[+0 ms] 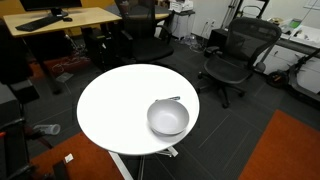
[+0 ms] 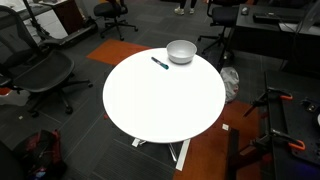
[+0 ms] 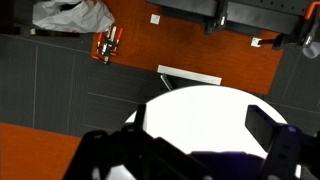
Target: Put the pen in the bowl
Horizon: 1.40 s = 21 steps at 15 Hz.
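The pale bowl (image 1: 168, 118) stands near the edge of the round white table (image 1: 115, 110); it shows in both exterior views (image 2: 181, 51). The thin dark pen (image 2: 159, 64) lies flat on the table (image 2: 160, 105) just beside the bowl, and shows as a dark line behind the bowl's rim (image 1: 171, 99). The arm is out of sight in the second exterior view. In the wrist view my gripper (image 3: 197, 126) is open and empty, high above a bare part of the table (image 3: 200, 105). Bowl and pen are out of the wrist view.
Black office chairs (image 1: 235, 55) (image 2: 40, 70) stand around the table. A wooden desk (image 1: 60, 18) is at the back. Orange carpet (image 3: 200, 45) and black stands (image 2: 275, 110) lie beside the table.
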Motion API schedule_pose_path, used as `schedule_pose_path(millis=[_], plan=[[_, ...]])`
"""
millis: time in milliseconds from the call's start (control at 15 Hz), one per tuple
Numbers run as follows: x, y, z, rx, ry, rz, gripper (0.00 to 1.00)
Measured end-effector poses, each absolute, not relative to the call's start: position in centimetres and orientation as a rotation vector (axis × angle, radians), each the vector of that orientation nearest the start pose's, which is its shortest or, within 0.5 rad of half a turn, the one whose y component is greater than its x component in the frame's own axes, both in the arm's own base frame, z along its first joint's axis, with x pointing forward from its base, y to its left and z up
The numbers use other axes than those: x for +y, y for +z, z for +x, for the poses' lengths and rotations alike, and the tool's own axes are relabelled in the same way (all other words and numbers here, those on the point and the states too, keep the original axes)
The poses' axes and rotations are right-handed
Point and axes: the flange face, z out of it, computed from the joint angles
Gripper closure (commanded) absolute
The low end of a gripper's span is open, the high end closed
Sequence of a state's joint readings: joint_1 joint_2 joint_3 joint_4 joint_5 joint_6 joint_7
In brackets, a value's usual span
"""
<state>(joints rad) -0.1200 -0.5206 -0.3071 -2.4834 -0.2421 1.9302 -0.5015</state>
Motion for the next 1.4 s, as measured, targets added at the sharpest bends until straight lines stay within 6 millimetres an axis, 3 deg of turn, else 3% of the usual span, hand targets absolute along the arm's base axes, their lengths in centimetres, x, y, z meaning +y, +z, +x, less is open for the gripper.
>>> schedule_pose_path(millis=[333,933,1400], plan=[[-17.5,43.6,39.8,-0.293,0.001,-3.129,0.00],[-16.2,42.3,52.8,-0.159,-0.222,-3.161,0.00],[-15.7,38.1,61.8,0.056,-0.211,-3.206,0.00]])
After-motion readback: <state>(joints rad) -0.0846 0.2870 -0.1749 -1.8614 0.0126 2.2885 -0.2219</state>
